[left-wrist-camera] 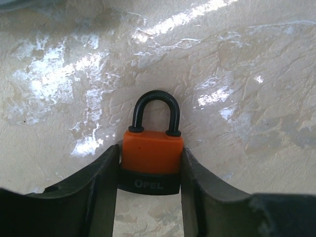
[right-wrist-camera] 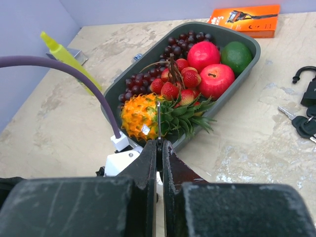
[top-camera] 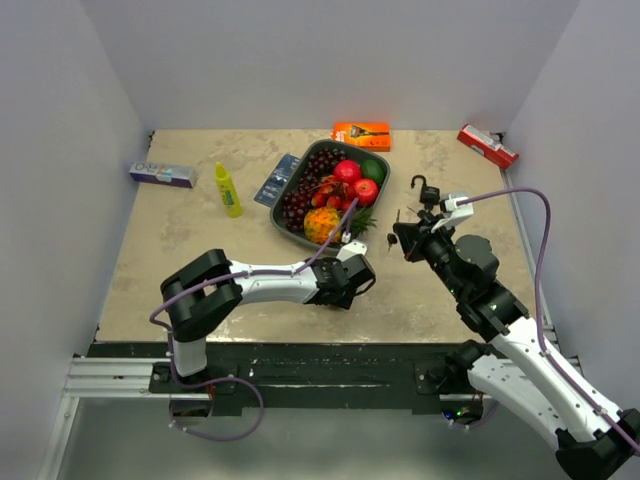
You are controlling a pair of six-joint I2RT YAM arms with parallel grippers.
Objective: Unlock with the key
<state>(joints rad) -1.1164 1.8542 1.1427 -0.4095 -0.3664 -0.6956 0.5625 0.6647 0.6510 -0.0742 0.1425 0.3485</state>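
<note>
Nearest, low on the beige worktop (top-camera: 150, 270), the left claw (left-wrist-camera: 150, 149) is closed partway around the orange padlock (left-wrist-camera: 150, 160). Its two dark fingers (left-wrist-camera: 101, 182) press against the lock's flanks. The lock lies flat on the worktop with its black shackle shut and pointing away (the black base reads OPEL). A little to the right, the right claw (right-wrist-camera: 159, 144) is pinched fully together on the key (right-wrist-camera: 158, 121). Only the key's thin silvery blade shows, edge-on, standing out past the fingertips. Just beyond this claw lie a loose bunch of keys (right-wrist-camera: 298, 123) and a black padlock (right-wrist-camera: 310, 91). Farther on sits a grey tray (right-wrist-camera: 249, 42) of fruit: a small pineapple (right-wrist-camera: 138, 116), strawberries (right-wrist-camera: 170, 91), dark grapes (right-wrist-camera: 143, 81), two round red fruits and a green one. Left of the tray stands a yellow bottle (top-camera: 228, 190), with a white box (top-camera: 162, 175) beyond it. At the far edge lie an orange razor box (top-camera: 361, 135) and a red box (top-camera: 487, 146).
</note>
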